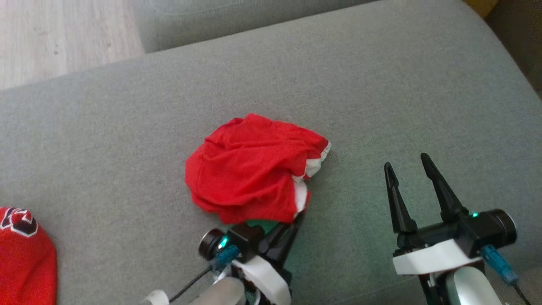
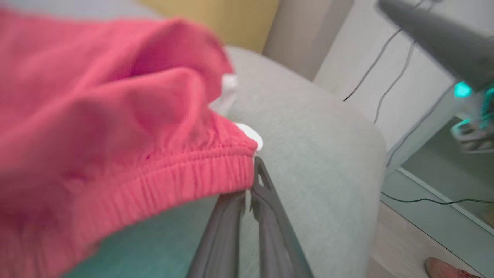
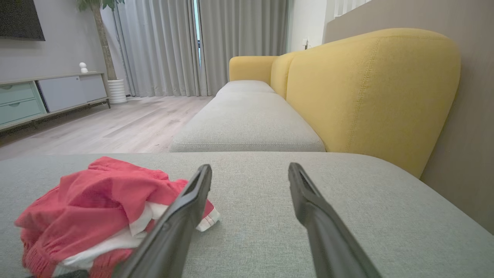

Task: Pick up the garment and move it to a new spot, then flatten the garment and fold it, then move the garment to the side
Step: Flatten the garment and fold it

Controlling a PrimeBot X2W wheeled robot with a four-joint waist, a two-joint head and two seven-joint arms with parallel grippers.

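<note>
The garment [image 1: 250, 169] lies crumpled in a heap on the grey cushion, red with white panels and a strip of red-and-white trim at its right edge. In the right wrist view the garment [image 3: 96, 200] sits low on the left. My left gripper [image 1: 294, 224] reaches into its near edge, fingertips tucked under the cloth. The left wrist view shows that gripper [image 2: 252, 181] with its fingers pressed together at the gathered red hem of the garment [image 2: 115, 116]. My right gripper [image 1: 406, 163] stands open to the right of the heap, nothing between its fingers [image 3: 305, 200].
Another red cloth [image 1: 21, 254] with a white, dark-outlined emblem lies at the lower left edge. The grey cushion [image 1: 381, 84] stretches wide beyond the heap. A yellow sofa back [image 3: 366, 88] rises on the right, and wooden floor [image 1: 55, 38] lies past the far left edge.
</note>
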